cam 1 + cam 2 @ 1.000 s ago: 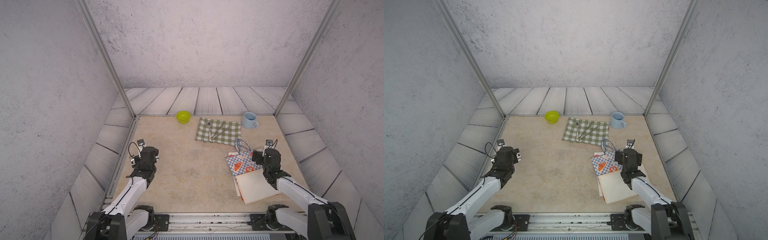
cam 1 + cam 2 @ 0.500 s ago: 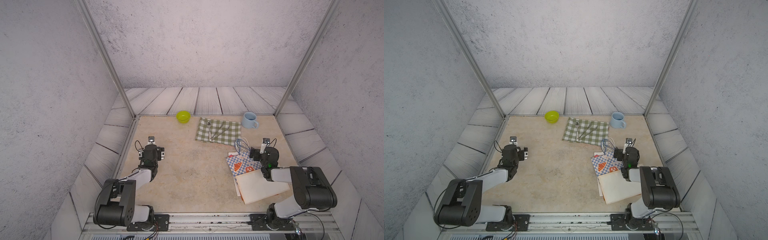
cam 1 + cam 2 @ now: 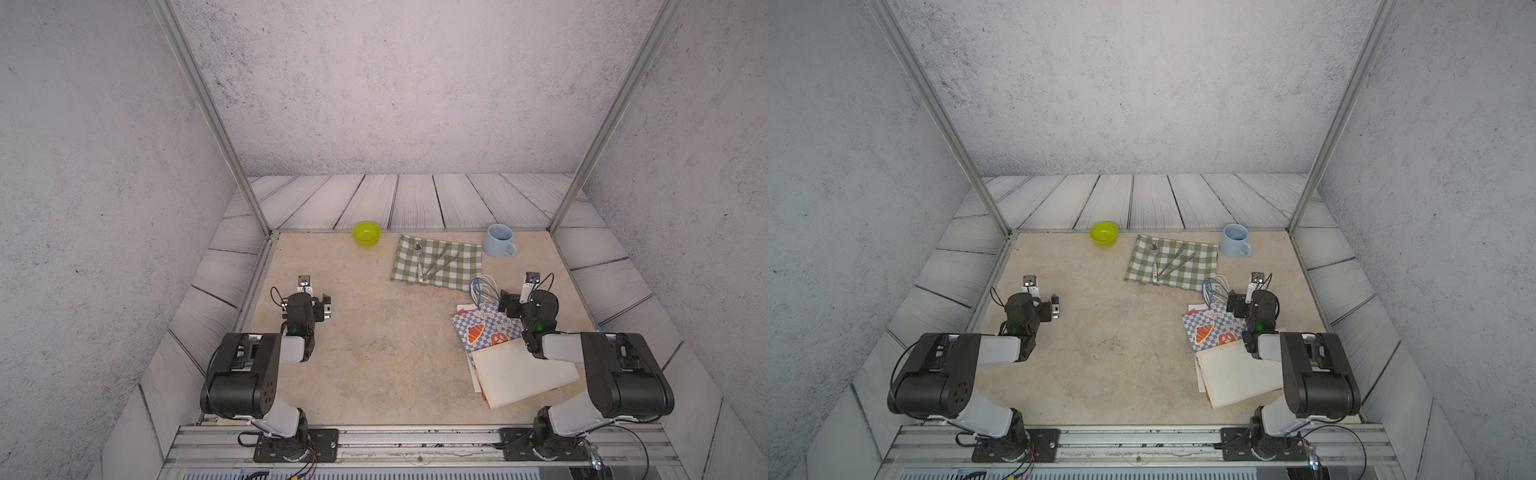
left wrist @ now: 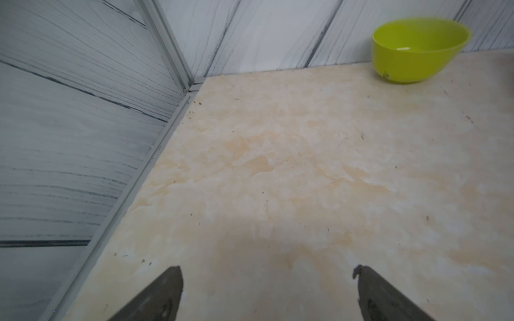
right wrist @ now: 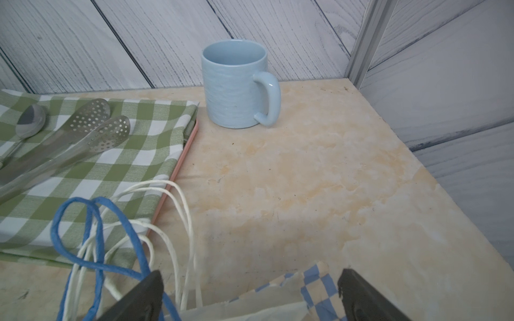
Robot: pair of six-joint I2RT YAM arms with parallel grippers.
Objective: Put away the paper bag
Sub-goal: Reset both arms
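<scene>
Lying flat at four o'clock, paper bag [image 3: 484,329] looked light, limp; cord handles [image 5: 94,230] best hold; right claw [image 5: 250,280], left claw [image 4: 268,278] gaped empty.

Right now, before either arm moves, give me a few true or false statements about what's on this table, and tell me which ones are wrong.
1. The blue mug stands upright next to the checked cloth. True.
2. The right pincer is shut on the paper bag handles. False: its jaws stand open near the handles and hold nothing.
3. A spoon and tongs lie on the checked cloth. True.
4. The green bowl sits on the checked cloth. False: it stands on the bare table, apart from the cloth.
5. The left pincer is open and empty. True.
</scene>
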